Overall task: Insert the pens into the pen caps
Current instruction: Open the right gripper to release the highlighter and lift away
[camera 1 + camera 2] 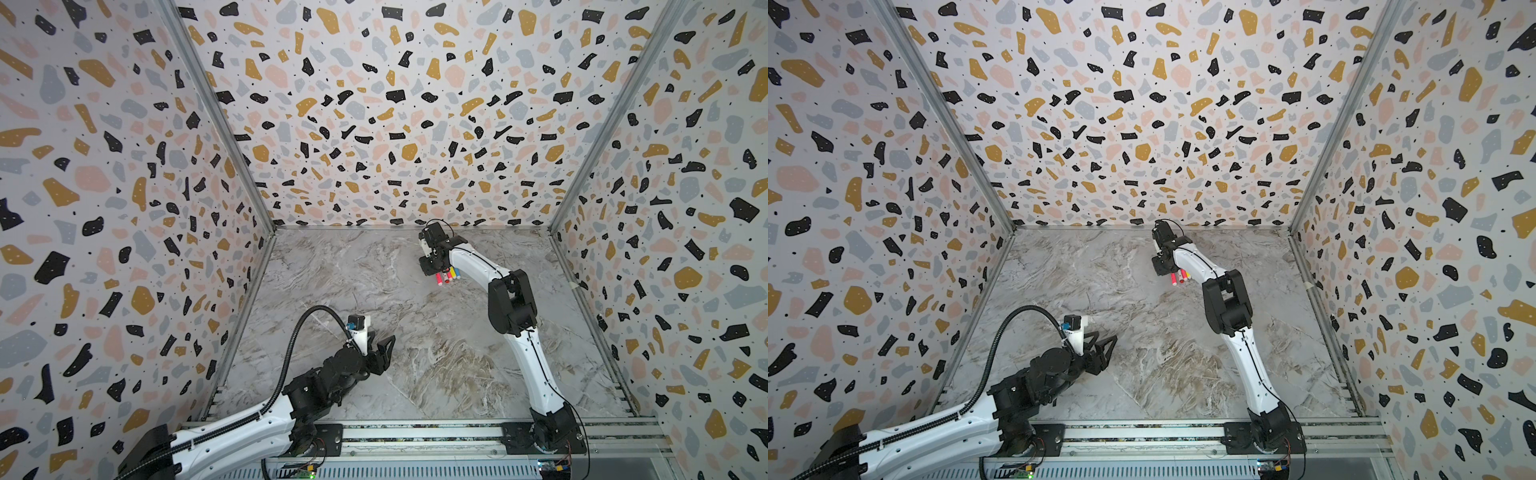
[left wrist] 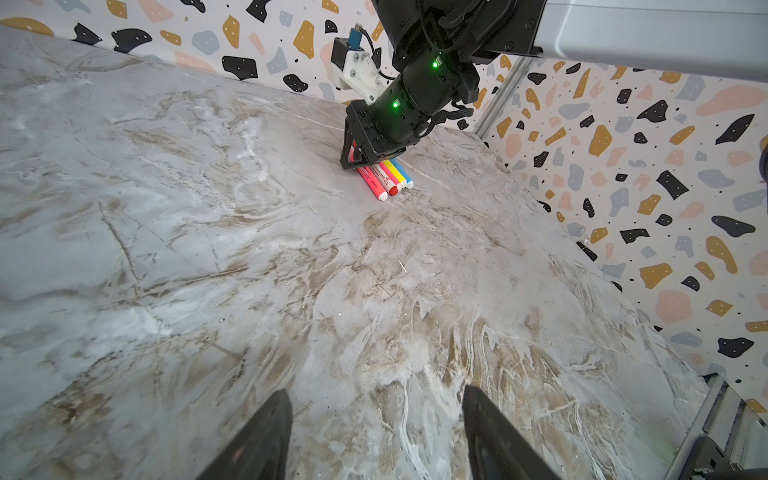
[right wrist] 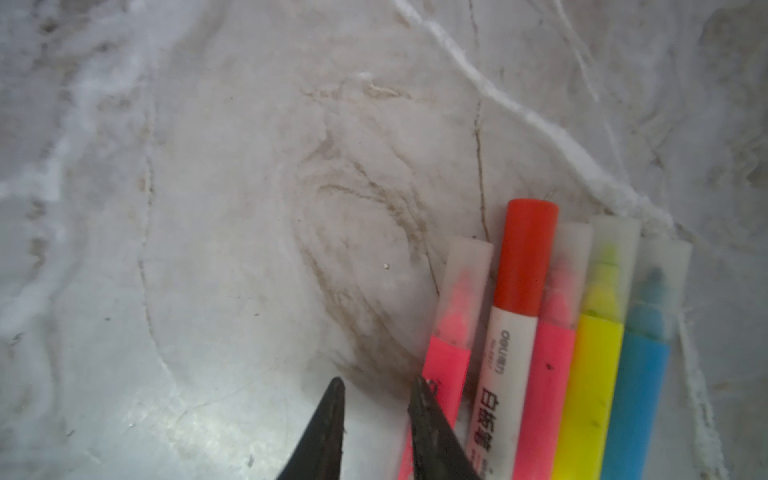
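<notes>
Five pens [image 3: 552, 353] lay side by side on the desk [image 3: 208, 208]. The right tool [image 3: 378, 384], jaws narrowly parted and empty, sat beside the outer pink pen [image 3: 451, 353]; straddling it alone likely required widening. The left tool [image 2: 374, 399] hung released.

white-bodied pen [image 3: 507, 365], "deli" logo, Chinese characters "白板笔"

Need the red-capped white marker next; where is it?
The white marker lies on the table, back and right of centre, by the right gripper; the right wrist view shows it between two pink markers.
</notes>
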Tool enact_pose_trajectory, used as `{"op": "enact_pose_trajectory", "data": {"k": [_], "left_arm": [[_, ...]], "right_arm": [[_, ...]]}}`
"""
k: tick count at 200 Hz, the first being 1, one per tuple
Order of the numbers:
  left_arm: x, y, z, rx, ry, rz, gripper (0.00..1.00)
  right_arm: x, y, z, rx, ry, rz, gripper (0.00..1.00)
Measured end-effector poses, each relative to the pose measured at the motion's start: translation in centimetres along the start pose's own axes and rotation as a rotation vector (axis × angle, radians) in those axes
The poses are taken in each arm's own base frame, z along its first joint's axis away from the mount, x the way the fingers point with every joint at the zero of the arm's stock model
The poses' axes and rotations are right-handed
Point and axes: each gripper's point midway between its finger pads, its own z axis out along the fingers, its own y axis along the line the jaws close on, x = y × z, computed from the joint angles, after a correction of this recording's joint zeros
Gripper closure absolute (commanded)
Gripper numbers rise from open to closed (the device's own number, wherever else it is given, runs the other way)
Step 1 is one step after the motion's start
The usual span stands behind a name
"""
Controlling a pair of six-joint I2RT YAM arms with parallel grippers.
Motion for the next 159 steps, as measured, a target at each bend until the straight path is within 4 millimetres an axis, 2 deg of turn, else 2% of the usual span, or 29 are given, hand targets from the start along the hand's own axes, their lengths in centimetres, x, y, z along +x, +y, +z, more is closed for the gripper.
{"op": "enact_pose_trajectory", "data": {"k": [56, 82, 103, 125, 140, 159], "left_arm": [[0.1, 0.2, -0.1, -0.010, 0.006, 0.005, 0.35], [0.0, 0.4, -0.2, -0.021, 0.003, 0.013, 0.35], [-0.5, 0.5, -0.5, -0.028, -0.007, 0.026, 0.34], [-1.9, 0.6, -0.9, -0.051, -0.045, 0.041, 0.34], [-3.2, 0.9, -1.3, -0.086, -0.079, 0.052, 0.32], [-5.2, 1.5, -2.0, -0.147, -0.140, 0.060, 0.30]], "right_arm": [[0.2, 0.3, -0.3, 0.009, 0.001, -0.008, 0.70], [0.5, 1.4, -2.6, 0.005, -0.009, -0.030, 0.69], [-1.0, 2.2, -7.0, -0.009, -0.084, -0.039, 0.64], [-2.4, 3.0, -13.6, -0.047, -0.228, -0.050, 0.58], [-2.2, 3.0, -18.1, -0.077, -0.334, -0.058, 0.54], [-0.8, 2.6, -23.0, -0.091, -0.465, -0.065, 0.49]]}}
